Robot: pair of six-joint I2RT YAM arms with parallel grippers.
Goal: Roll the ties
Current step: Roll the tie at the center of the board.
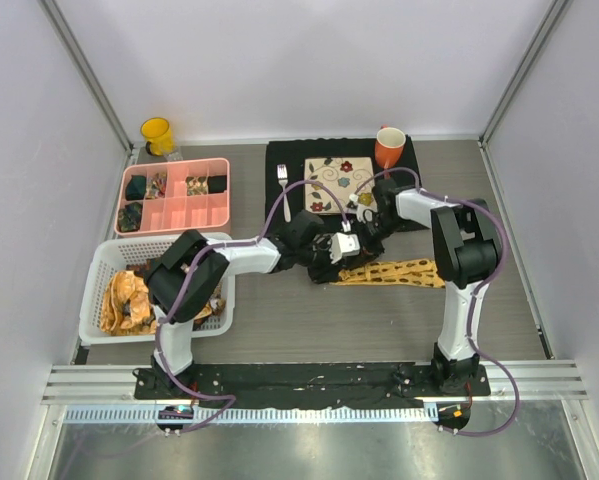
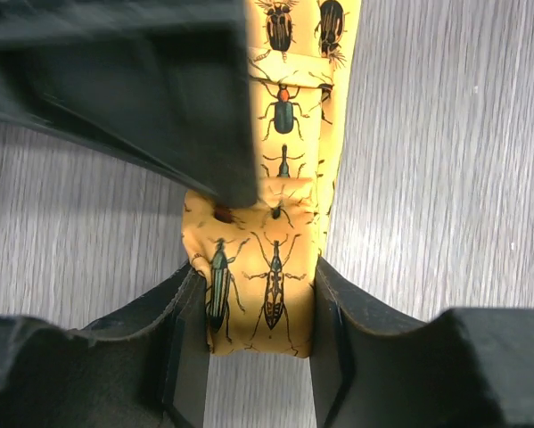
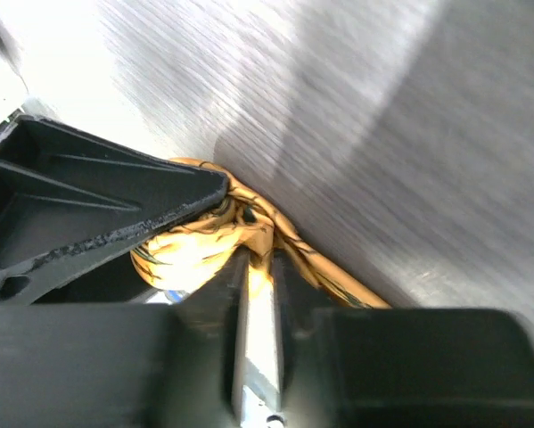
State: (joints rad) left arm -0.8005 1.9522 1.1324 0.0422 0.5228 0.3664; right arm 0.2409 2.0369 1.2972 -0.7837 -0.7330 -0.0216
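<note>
So the grey wood-grain table (image 1: 309, 320) is carrying everything. A white basket (image 1: 94, 275) is sitting at the near left with a heap of ties (image 1: 129, 295) bunched up inside it, mostly yellow-orange. Just beyond it a pink compartment tray (image 1: 176, 163) is lying with dark bits in some of its slots. A black placemat (image 1: 284, 155) is sitting at the far middle with a flowery square plate (image 1: 334, 180) on it, a fork (image 1: 285, 190) to the left of the plate and an orange mug (image 1: 389, 148) at the mat's far right corner. A yellow cup (image 1: 157, 133) is standing at the far left.

The yellow beetle-print tie (image 1: 399, 272) is lying flat mid-table, stretching off to the right, with its left end rolled up. The left gripper (image 2: 258, 285) is squeezing that roll, one finger pressing each side. The right gripper (image 3: 253, 267) is sitting right against the roll too, fingers close together with a strip of tie in the slit, but I can't tell if it's actually pinching
</note>
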